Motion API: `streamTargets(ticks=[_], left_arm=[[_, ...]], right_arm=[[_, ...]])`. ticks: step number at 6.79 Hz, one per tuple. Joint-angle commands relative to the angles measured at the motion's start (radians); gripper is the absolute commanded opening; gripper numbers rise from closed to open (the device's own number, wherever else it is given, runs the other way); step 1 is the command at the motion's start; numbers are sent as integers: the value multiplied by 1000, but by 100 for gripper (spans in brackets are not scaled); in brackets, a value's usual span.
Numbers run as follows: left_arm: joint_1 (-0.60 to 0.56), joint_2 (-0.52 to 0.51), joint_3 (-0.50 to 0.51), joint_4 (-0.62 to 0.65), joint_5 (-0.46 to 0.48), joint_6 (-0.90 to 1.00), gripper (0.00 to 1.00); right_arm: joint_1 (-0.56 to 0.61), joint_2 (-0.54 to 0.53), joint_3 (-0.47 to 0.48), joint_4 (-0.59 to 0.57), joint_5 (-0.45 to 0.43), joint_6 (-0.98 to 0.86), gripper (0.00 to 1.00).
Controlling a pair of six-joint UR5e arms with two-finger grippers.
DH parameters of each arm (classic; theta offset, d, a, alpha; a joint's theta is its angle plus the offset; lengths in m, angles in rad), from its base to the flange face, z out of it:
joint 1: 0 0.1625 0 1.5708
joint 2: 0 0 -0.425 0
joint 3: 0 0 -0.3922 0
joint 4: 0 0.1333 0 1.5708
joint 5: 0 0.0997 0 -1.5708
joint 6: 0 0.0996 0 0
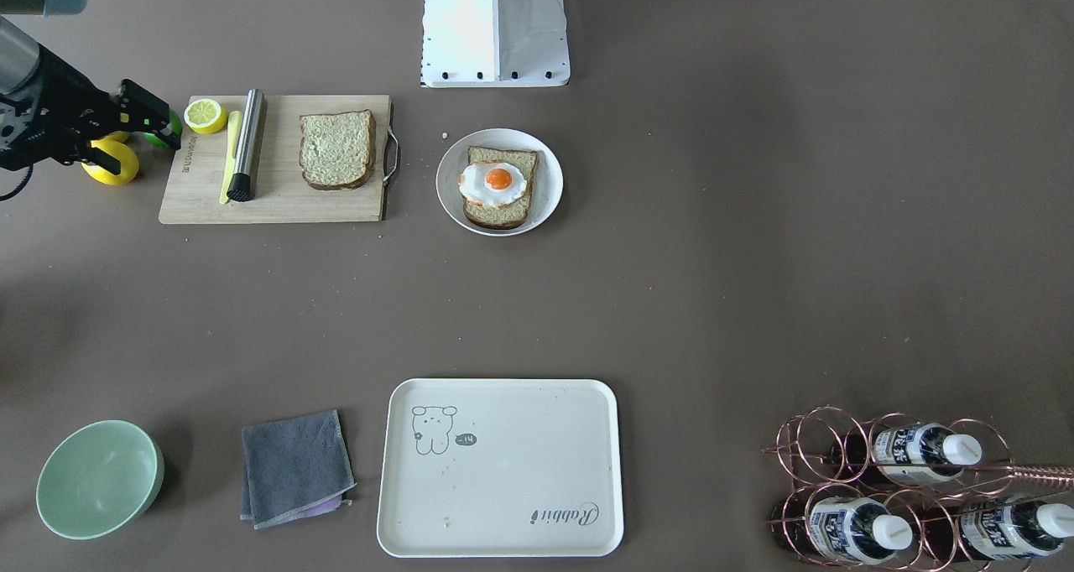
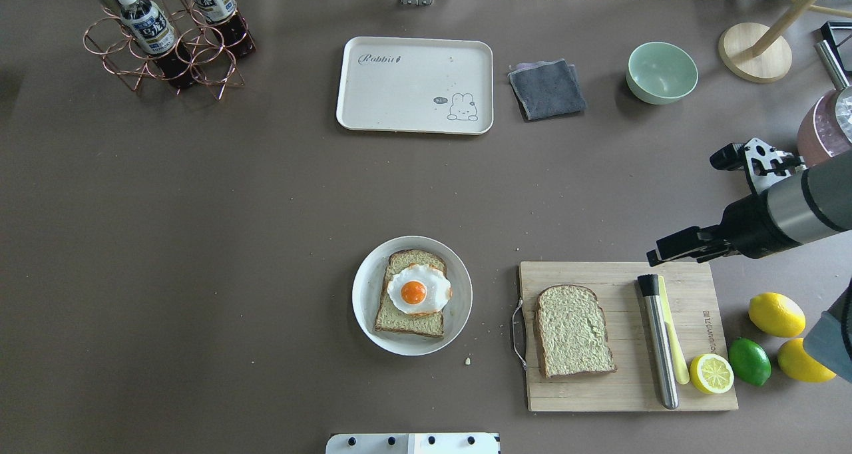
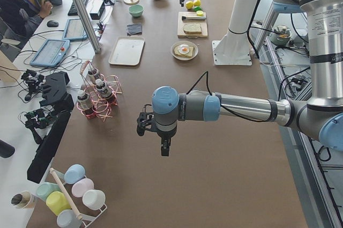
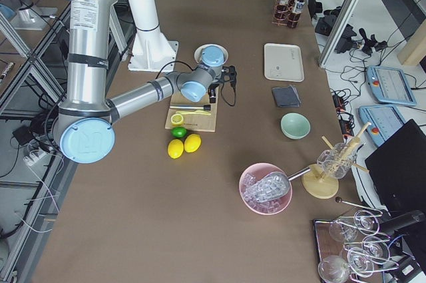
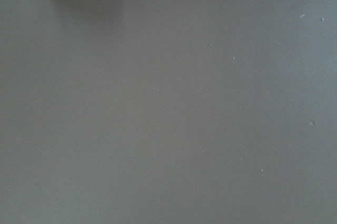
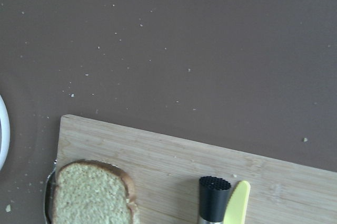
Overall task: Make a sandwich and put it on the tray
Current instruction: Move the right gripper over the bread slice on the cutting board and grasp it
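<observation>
One bread slice (image 1: 337, 148) lies on the wooden cutting board (image 1: 277, 203). A second slice with a fried egg (image 1: 495, 182) on top lies on a round white plate (image 1: 545, 211) beside the board. The cream tray (image 1: 503, 471) stands bare at the table's far side. My right gripper (image 1: 174, 123) hovers over the board's outer end, near the lemons, and looks open and empty. My left gripper (image 3: 163, 147) shows only in the exterior left view, over bare table far from the food. I cannot tell whether it is open or shut.
A metal muddler (image 1: 246, 144), a yellow knife (image 1: 231, 157) and a half lemon (image 1: 205, 115) lie on the board. Two lemons and a lime (image 2: 749, 361) lie beside it. A grey cloth (image 1: 294, 467), green bowl (image 1: 99, 478) and copper bottle rack (image 1: 906, 488) flank the tray.
</observation>
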Motion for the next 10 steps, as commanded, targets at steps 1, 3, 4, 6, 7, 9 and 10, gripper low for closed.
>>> streamTargets(ticks=[1,3,4,6,7,9,10], left_arm=[[0,0,4,-8,0,-4,98],[0,0,6,-8,0,-4,98],[0,0,4,-9,0,-4,98],[-2,-2,3,-11,0,-4,98],[-2,0,1,-15,0,-5,98],[-2,0,1,-17,0,-7,98],[-2,-2,0,-17,0,-7,98]], right_arm=[[-129,50,-4,9,-97,127,90],[-184,48,-21,12,-140,157,79],[-213,48,-33,28,-159,168,71],[-226,51,-94,117,-159,218,67],[-232,53,-96,118,-159,263,67],[-240,50,-98,119,-168,263,49],[-252,50,-105,119,-185,257,50]])
